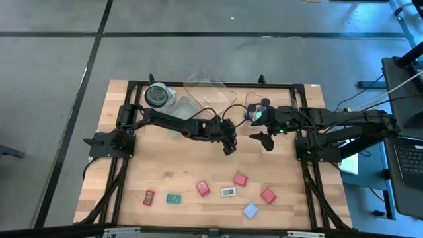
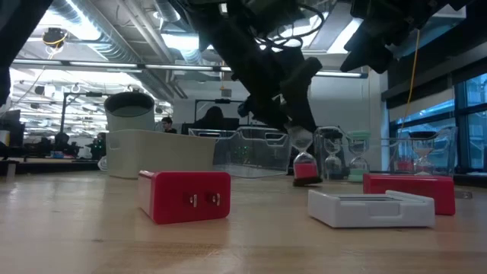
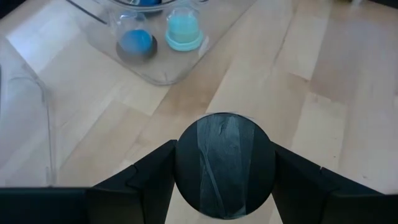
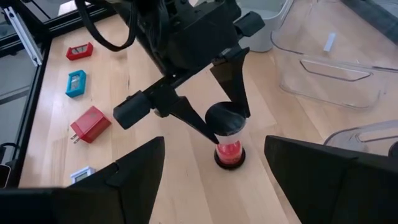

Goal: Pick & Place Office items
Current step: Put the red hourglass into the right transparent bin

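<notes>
Here the left gripper (image 4: 225, 121) clamps the black top of a red-sand hourglass (image 4: 229, 148), which stands upright on the wooden table (image 1: 172, 173) near its middle. Just right of it, the right gripper (image 1: 264, 139) hovers with fingers apart, empty.

Centre of the high view, the left hand (image 1: 229, 147) sits over a sand timer (image 4: 229, 147) standing on the bench (image 1: 165, 172), with the right hand (image 1: 264, 139) just to its right. Above them, along the bench's upper edge, lie the jar (image 1: 157, 96) at left and clear trays (image 1: 208, 92) to its right. Lower down, a row of small items (image 1: 222, 192) runs from lower left toward lower right.
</notes>
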`<state>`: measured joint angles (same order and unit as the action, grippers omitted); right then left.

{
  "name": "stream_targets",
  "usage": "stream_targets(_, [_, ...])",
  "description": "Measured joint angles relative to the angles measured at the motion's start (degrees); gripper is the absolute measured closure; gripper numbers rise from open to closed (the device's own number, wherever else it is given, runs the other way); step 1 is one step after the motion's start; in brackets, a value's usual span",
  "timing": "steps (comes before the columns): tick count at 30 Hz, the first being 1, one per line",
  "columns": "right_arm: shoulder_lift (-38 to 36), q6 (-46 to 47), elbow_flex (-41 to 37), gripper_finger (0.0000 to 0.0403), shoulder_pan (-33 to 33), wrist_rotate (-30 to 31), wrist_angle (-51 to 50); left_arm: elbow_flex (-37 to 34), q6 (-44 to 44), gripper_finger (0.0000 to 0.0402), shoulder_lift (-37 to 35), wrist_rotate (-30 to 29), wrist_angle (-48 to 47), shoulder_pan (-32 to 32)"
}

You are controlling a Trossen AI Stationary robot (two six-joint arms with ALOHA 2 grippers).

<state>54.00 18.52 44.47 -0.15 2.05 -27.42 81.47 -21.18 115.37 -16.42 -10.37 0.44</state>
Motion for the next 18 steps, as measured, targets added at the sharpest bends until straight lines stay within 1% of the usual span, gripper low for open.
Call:
stream_targets(10, [0.00, -1.04, 0.00, 0.0121, -0.01, 0.08, 0.04, 0.00, 1.61, 0.0179, 0.04, -0.36, 0.10, 0.11])
stream_targets(14, [0.00, -1.04, 0.00, 0.0121, -0.01, 0.08, 0.05, -0.02, 2.36, 0.0170, -0.02, -0.19, 0.46, -0.04])
stream_targets(18, [0.00, -1.04, 0.00, 0.0121, -0.01, 0.08, 0.05, -0.04, 2.48, 0.0159, -0.08, 1.20, 2.39, -0.08])
